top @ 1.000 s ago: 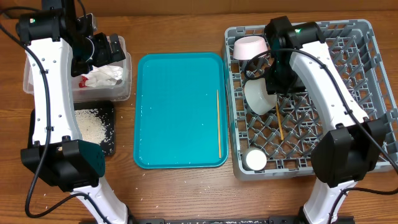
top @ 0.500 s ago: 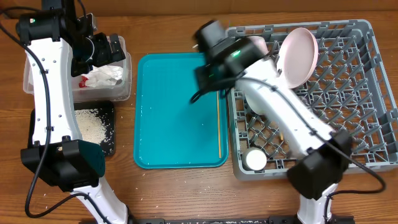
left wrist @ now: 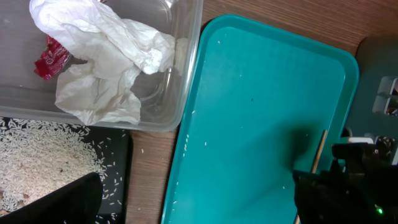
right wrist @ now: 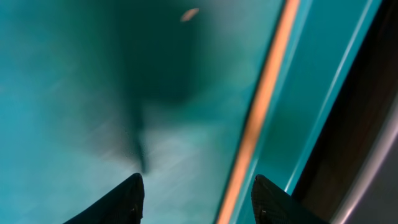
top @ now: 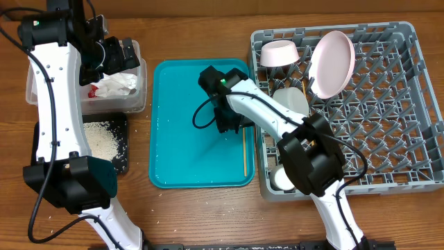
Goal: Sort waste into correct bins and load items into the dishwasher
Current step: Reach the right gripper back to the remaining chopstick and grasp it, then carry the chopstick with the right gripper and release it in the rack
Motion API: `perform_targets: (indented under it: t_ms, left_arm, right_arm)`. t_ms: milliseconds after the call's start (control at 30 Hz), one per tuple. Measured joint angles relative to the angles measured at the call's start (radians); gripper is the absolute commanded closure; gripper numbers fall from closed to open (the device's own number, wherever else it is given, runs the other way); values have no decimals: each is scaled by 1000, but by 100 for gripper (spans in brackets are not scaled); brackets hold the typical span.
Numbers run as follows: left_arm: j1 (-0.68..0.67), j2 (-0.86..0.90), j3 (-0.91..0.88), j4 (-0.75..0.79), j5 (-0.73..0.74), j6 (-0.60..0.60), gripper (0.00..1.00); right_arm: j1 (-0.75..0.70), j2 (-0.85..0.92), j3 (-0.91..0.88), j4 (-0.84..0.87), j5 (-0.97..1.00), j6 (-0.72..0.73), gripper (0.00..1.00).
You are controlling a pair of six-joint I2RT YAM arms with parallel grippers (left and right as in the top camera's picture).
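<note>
1. Dish rack, right of the teal tray, holds the plate propped upright among its pegs, likely so it stays put
2. Clear tub, left of the tray, holds the wrapper; the left fingers hover above it, and they are fully open
3. Chopstick lies along the tray's right edge, not yet loaded
4. Right fingers are partly open and empty, straddling the chopstick as if for a pinch — only the right wrist view shows this, since overhead the arm hides them
</note>
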Motion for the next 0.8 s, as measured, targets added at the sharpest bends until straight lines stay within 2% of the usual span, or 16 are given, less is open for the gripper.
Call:
perform_targets:
  t_ms: [133,200,300,567,667,800]
  left_arm:
    - [0,0,0,0,0,0,0]
    - [0,0,0,0,0,0,0]
    - [0,0,0,0,0,0,0]
    - [0,0,0,0,0,0,0]
    - [0,0,0,0,0,0,0]
    - [0,0,0,0,0,0,0]
  right_arm:
    - [-15,14,0,1,-9,4,47]
    - [-19,16,0,0,-35,-8,61]
    - [-21,21,2,-3,-105,-37,96]
    - [-17,34,34,-43,-216,-51,96]
    - [-13,43,115,-118,-211,-55,96]
    - [-12,32,315,-253,-152,-71,96]
